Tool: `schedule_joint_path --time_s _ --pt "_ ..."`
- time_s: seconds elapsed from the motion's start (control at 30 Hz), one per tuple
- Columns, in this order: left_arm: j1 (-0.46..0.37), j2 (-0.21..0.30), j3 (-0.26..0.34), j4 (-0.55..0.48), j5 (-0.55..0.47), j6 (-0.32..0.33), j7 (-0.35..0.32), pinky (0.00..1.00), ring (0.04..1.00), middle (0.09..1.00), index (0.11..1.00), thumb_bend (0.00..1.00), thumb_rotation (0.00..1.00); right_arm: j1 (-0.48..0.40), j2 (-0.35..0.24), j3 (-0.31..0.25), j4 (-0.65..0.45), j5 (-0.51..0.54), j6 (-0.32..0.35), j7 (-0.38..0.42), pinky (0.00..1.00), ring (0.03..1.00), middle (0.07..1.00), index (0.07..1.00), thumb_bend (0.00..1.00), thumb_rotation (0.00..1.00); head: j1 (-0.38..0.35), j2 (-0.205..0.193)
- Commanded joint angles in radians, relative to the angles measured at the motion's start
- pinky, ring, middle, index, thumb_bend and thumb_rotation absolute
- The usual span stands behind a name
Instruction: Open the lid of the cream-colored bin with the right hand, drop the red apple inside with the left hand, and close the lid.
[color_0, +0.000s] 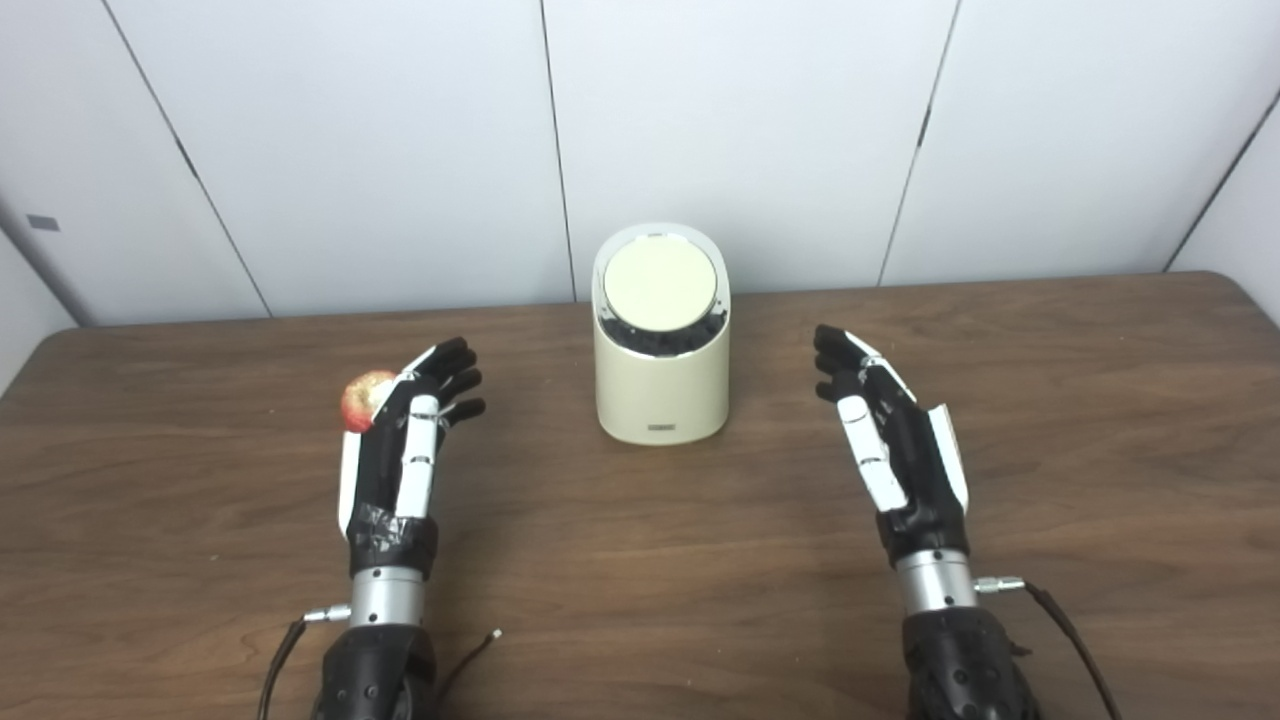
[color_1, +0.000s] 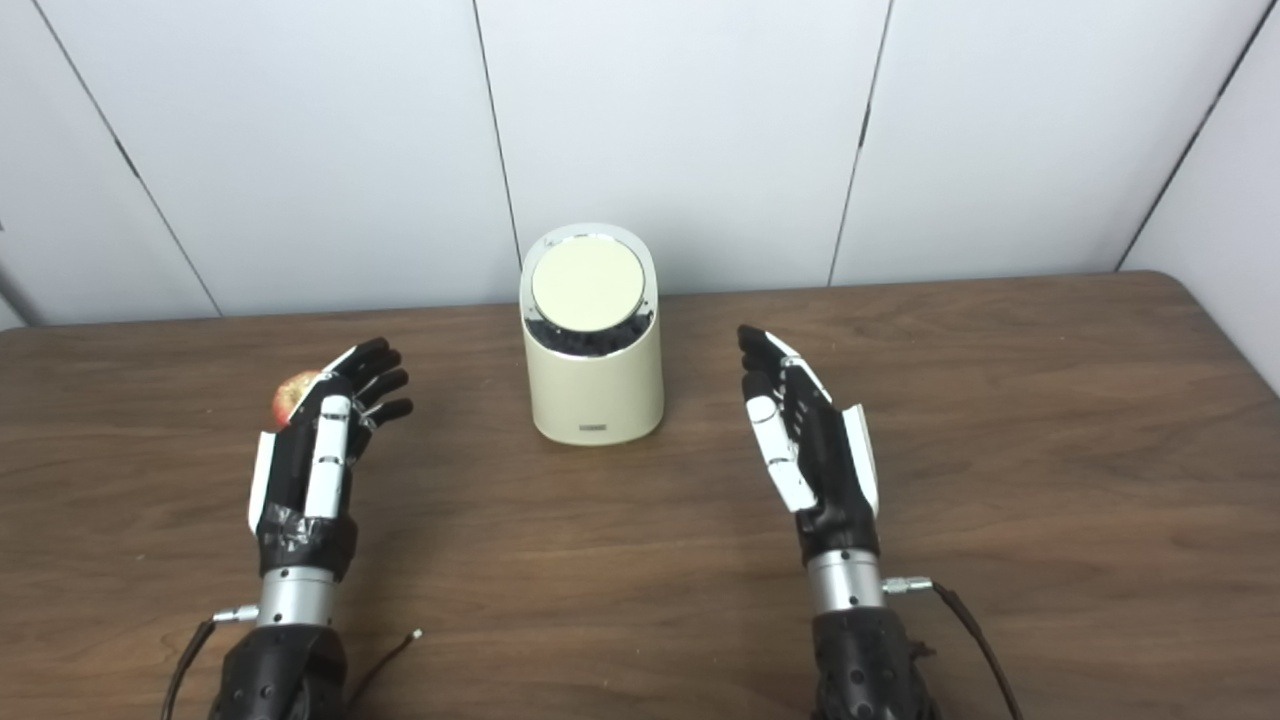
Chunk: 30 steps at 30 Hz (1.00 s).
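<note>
The cream-colored bin (color_0: 662, 385) stands upright at the middle of the table, its round lid (color_0: 660, 282) lying flat and shut in the slanted top. A red apple (color_0: 362, 400) rests on the table to the bin's left, partly hidden behind my left hand (color_0: 405, 440). That hand is open, fingers spread, just right of and in front of the apple, and I cannot tell whether it touches it. My right hand (color_0: 890, 440) hovers open to the bin's right, well apart from it, holding nothing.
The brown wooden table (color_0: 640, 560) reaches a white panelled wall (color_0: 740, 130) just behind the bin. Its rounded right corner (color_0: 1235, 285) lies at the far right. Cables (color_0: 1065, 625) trail from both wrists near the front edge.
</note>
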Motion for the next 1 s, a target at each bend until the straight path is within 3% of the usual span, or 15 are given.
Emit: schedule_joint_path --time_s 0.0,0.6,0.97 --pt "-0.022 0.002 -0.005 -0.021 0.009 -0.029 -0.003 0.73 0.793 0.805 0.796 0.20 0.78 -0.021 0.003 0.005 -0.033 -0.001 -0.021 -0.005 0.78 0.839 0.843 0.805 0.22 0.83 0.000 0.002" --pt "-0.022 0.000 -0.006 -0.017 0.008 -0.034 -0.007 0.73 0.790 0.801 0.793 0.18 0.77 -0.023 -0.001 0.005 -0.033 0.024 -0.013 0.009 0.78 0.850 0.853 0.809 0.21 0.81 0.000 0.000" --pt "-0.025 0.001 -0.006 -0.013 0.019 -0.034 -0.003 0.73 0.794 0.800 0.791 0.20 0.77 -0.026 -0.027 0.042 -0.056 -0.078 -0.071 -0.007 0.76 0.838 0.845 0.805 0.25 0.86 0.002 0.000"
